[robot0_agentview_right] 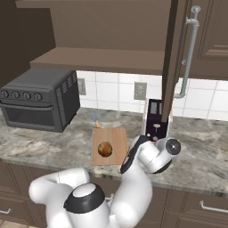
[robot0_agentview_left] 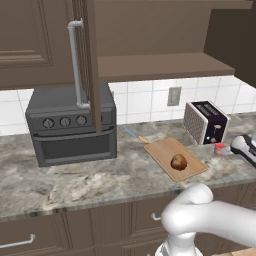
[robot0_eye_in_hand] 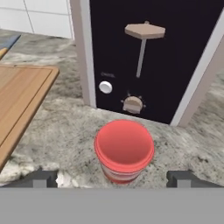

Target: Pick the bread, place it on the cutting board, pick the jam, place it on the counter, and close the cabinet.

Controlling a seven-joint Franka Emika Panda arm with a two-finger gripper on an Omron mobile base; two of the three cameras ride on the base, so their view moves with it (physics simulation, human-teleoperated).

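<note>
The small red jam, a round jar with a smooth lid and pale band, stands on the marbled stone surface before the boxy black toaster. The hand hangs over it, dark fingertips spread wide, touching nothing. The glossy brown bread sits on the tan wooden cutting board

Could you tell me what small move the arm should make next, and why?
Probably back the tool up and away from the jam: the jar stands upright on the counter between the spread fingertips, ungripped, the bread lies on the cutting board, and the cabinet is open.
</note>
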